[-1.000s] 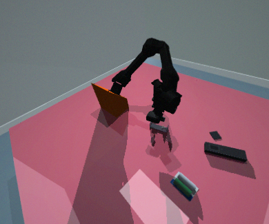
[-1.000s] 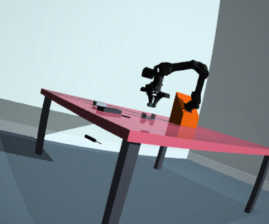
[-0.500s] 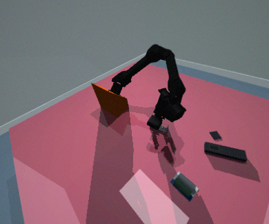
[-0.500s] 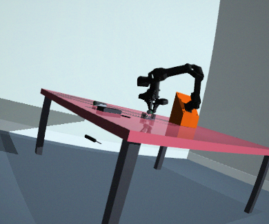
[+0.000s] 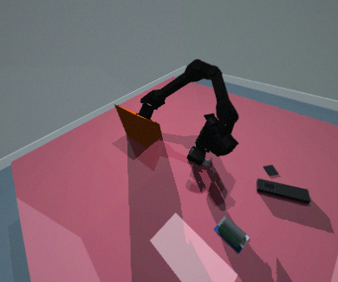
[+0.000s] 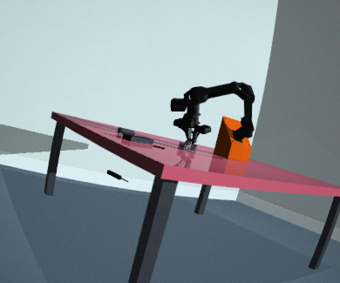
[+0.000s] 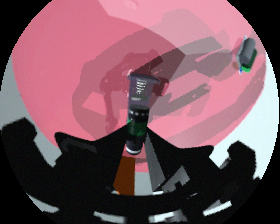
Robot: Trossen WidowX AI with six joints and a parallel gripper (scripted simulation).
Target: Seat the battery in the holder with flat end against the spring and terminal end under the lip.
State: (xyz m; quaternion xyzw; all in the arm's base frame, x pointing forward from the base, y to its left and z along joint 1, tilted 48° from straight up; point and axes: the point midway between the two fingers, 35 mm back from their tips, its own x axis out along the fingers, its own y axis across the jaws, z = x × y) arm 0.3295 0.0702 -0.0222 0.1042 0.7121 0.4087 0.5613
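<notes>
Pink and glossy, the flat table top (image 5: 89,188) carries most of the things, and the black six-joint arm (image 5: 217,97) bends over it from an orange wedge-shaped base block (image 5: 140,128). The black parallel-jaw gripper (image 5: 200,160) points down, close above the table surface. Its fingers are closed only to a narrow gap, and between them stands the dark green cylindrical battery (image 7: 136,122) with a pale metal end. In the wrist view the battery reaches out from the jaws toward a small grey holder (image 7: 143,88), which lies on the pink surface directly before its far tip. Whether the battery already touches the holder, I cannot tell from these views; in the exterior view the gripper (image 6: 192,142) is just over the small holder (image 6: 186,145), and the two look very near.

Well apart from the gripper, nearer to the front edge, lies a small blue-rimmed tray with a green inside (image 5: 231,234). To the right of the gripper rests a long black rectangular bar (image 5: 283,191), and just beside it a small black square piece (image 5: 270,170). On the grey floor under the table, seen in the exterior view, lies a thin black tool (image 6: 117,176).
</notes>
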